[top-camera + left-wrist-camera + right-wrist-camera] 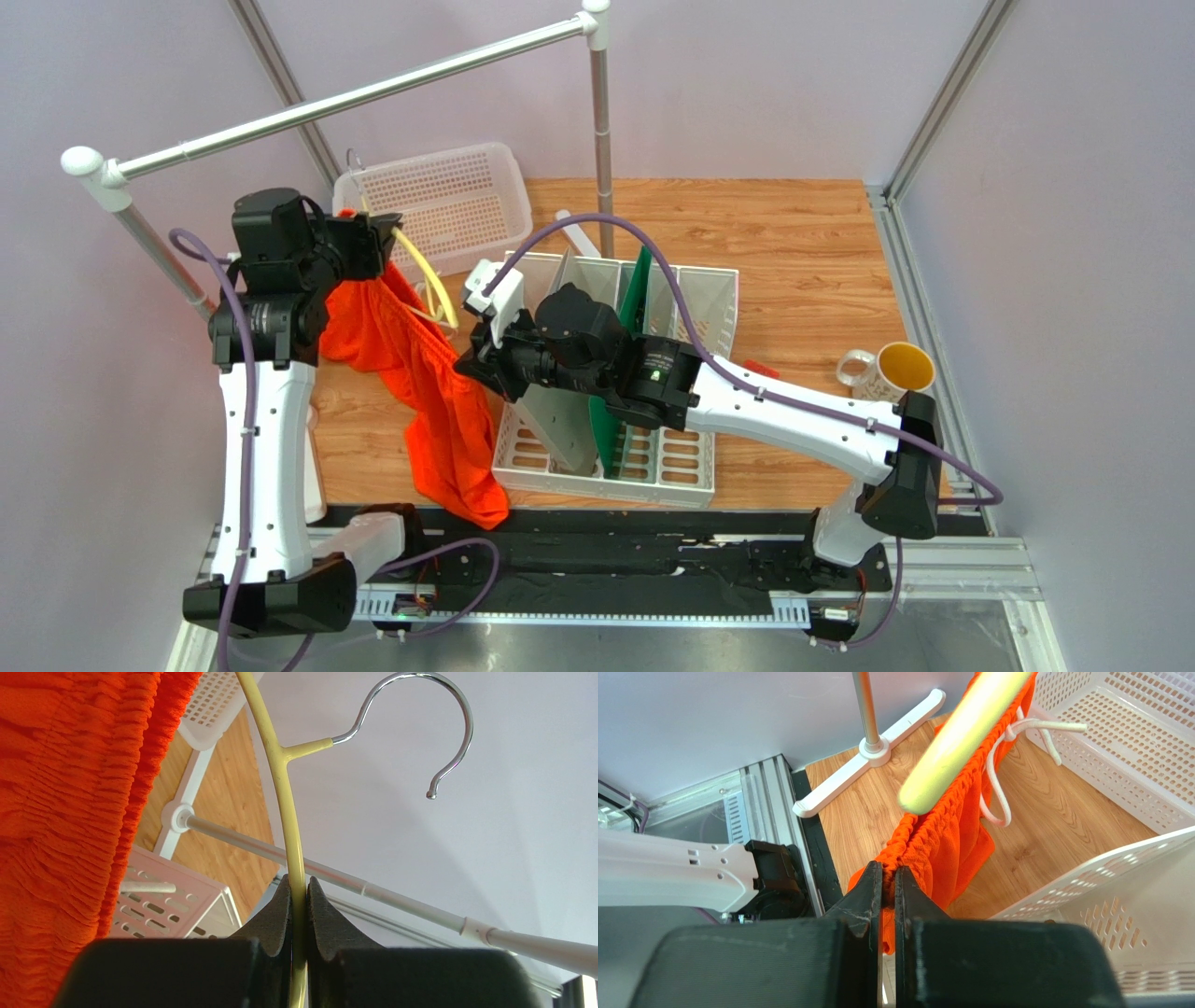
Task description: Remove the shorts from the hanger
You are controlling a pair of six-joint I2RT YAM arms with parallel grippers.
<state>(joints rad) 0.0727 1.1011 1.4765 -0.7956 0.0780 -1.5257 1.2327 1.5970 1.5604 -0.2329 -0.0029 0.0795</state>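
The bright orange shorts [421, 367] hang from the pale-yellow hanger [425, 275] above the table's left side, their legs drooping toward the near edge. My left gripper [385, 233] is shut on the hanger's thin arm [289, 826], just below the silver hook [449, 714]. The gathered waistband [63, 812] fills the left of that wrist view. My right gripper [471, 375] is shut on the bunched waistband [948, 833], right below the hanger's rounded end [962, 735]. A white drawstring [1011, 738] dangles beside it.
A white perforated basket [452, 196] lies behind the shorts. The white file rack [673, 469] sits under my right arm. The silver rail pole [351, 98] spans overhead on two posts. A yellow-lined mug [898, 367] stands at the right.
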